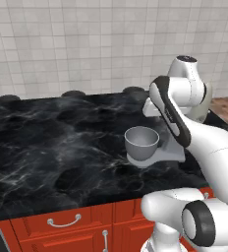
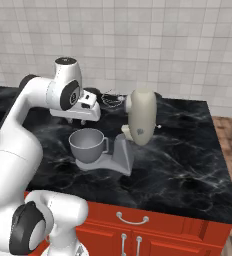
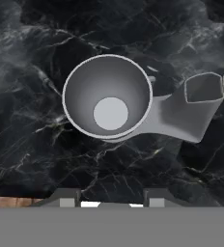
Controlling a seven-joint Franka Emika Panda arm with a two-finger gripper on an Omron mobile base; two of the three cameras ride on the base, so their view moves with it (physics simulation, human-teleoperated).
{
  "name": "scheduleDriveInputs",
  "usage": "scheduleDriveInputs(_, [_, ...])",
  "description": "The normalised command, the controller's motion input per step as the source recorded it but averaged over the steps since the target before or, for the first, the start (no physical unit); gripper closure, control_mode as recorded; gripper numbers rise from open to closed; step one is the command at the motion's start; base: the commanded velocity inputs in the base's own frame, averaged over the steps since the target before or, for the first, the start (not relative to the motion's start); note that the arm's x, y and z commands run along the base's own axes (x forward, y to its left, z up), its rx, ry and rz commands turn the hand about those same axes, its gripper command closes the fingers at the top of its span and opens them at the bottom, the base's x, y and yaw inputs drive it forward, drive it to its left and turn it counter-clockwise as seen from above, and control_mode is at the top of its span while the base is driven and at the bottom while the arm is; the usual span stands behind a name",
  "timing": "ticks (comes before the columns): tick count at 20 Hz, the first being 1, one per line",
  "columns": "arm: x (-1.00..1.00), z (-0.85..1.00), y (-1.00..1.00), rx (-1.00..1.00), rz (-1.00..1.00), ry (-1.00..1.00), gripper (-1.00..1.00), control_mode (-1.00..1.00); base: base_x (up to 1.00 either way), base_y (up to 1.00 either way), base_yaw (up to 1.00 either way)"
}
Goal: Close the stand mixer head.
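— Red drawer fronts with pale metal handles sit closest to the base cameras, under the black marbled desk. What stands on it?

— One small mixer. Its grey metal bowl rests on a grey base, and the beige, rounded stand mixer head is tipped up, standing nearly upright on its hinge at about 3 o'clock from the bowl in the right base view. A dark wire whisk sticks out near its top, toward 9 o'clock.

— And the robot?

— The white arm's gripper hangs above the bowl, at 9 o'clock from the head and apart from it. From the hand view the bowl lies straight below, open and bare inside, with the base's hollow column at 3 o'clock.

— The jaws?

— Two dark tips show set apart with nothing between them, so they are spread and gripping nothing.
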Motion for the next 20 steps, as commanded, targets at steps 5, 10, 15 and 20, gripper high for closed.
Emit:
scheduleDriveInputs(5, [-0.11,0.0,-0.38,0.0,0.0,-0.02,-1.0,-1.0,0.0,0.0,0.0])
scheduleDriveInputs(10, [-0.56,0.25,-0.96,0.01,0.0,-0.14,-1.0,-1.0,0.0,0.0,0.0])
scheduleDriveInputs(15, [-0.28,0.33,-1.0,0.05,0.08,-0.13,-1.0,-1.0,0.0,0.0,0.0])
scheduleDriveInputs(20, [-0.02,0.23,-0.96,0.06,0.19,-0.16,-1.0,-1.0,0.0,0.0,0.0])
